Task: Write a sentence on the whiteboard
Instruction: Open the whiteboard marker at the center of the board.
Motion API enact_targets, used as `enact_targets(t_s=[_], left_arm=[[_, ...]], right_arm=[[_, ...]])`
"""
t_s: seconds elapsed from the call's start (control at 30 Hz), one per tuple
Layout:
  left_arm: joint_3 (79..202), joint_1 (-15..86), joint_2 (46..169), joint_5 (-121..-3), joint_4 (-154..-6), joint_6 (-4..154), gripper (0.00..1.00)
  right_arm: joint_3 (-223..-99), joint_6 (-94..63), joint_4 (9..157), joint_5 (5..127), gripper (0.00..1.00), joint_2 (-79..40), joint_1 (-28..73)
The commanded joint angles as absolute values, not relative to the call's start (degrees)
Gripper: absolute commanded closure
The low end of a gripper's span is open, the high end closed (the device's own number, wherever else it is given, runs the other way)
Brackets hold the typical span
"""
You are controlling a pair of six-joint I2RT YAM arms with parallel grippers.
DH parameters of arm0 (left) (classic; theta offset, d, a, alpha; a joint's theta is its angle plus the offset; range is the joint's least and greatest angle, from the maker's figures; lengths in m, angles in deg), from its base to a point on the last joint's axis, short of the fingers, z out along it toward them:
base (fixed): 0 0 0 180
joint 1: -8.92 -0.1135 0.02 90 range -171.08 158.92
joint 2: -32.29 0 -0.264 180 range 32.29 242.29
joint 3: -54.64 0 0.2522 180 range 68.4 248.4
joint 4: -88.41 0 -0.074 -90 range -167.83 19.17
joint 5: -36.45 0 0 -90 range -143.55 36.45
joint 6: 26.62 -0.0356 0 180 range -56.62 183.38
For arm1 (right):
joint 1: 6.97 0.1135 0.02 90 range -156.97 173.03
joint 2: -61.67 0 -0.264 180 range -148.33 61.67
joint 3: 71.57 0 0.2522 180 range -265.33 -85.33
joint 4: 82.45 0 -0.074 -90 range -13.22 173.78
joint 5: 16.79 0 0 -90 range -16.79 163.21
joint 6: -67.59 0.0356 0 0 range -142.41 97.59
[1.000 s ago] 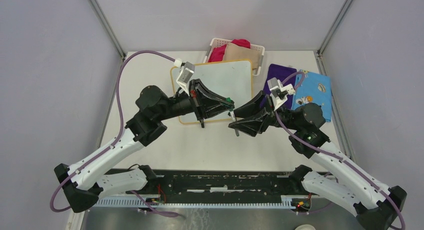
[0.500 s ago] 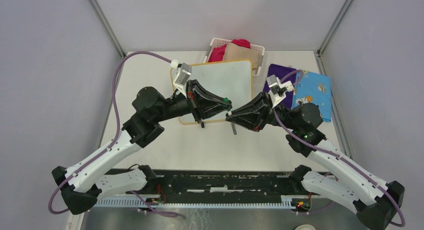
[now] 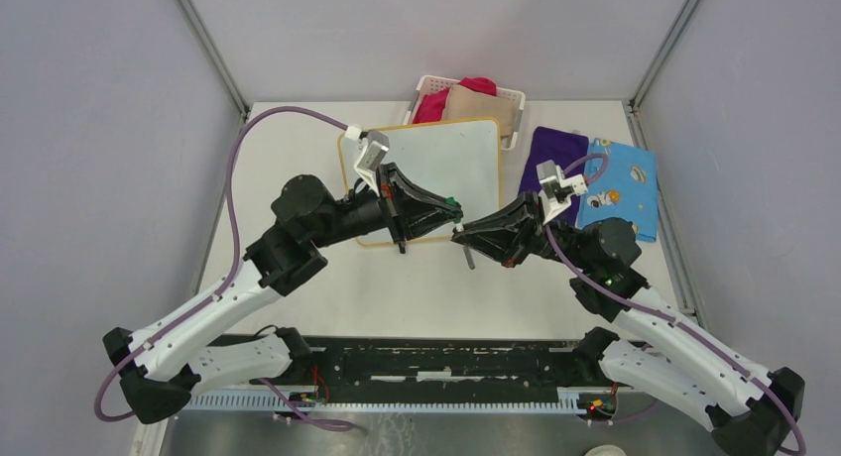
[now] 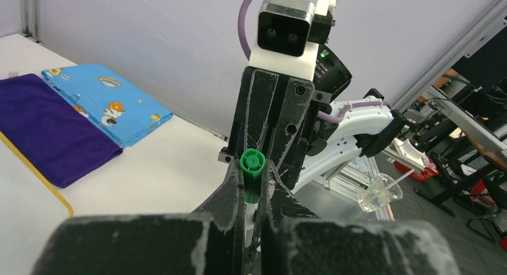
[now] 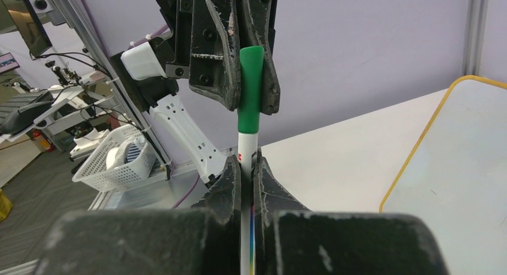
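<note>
Currently left gripper (image 3: 455, 213) and right gripper (image 3: 461, 234) meet tip to tip above the table. Left is clamped on the marker's green cap (image 5: 251, 89), right on its white barrel (image 5: 246, 144). The whiteboard (image 3: 446, 159) lies just behind them, in front of the basket (image 3: 428, 82).

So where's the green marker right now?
Top view: the marker is mid-table, clamped between the left end effector on its cap and the right end effector on its barrel, by the near right corner of the whiteboard.

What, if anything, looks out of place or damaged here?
Nothing stands out. The green marker is held at both ends, cap in the left gripper, barrel in the right gripper; the whiteboard lies flat and blank.
</note>
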State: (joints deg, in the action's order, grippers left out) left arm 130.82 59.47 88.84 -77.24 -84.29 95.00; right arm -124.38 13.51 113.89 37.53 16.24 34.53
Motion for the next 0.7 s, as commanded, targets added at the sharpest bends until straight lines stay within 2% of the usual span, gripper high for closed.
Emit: enact_targets(t_s=[0.0,0.47,0.57,0.67], left_arm=[[132.4,58.5,84.8,-70.8,-92.8,94.3,0.98],[130.1,58.5,82.4,-65.2,-92.0,93.5,0.98],[130.6,58.5,82.0,-63.1,-89.2,92.2,0.98],[131.9,58.5,80.2,-56.0,-80.3,88.2,0.98]], right_arm=[[-122.5,11.8,112.3,36.9,1.0,18.6,34.5],[-121.3,10.4,109.9,38.1,1.0,21.1,34.5],[-122.1,7.6,105.9,40.3,1.0,22.2,34.5],[-124.9,0.9,95.4,47.4,1.0,23.6,34.5]])
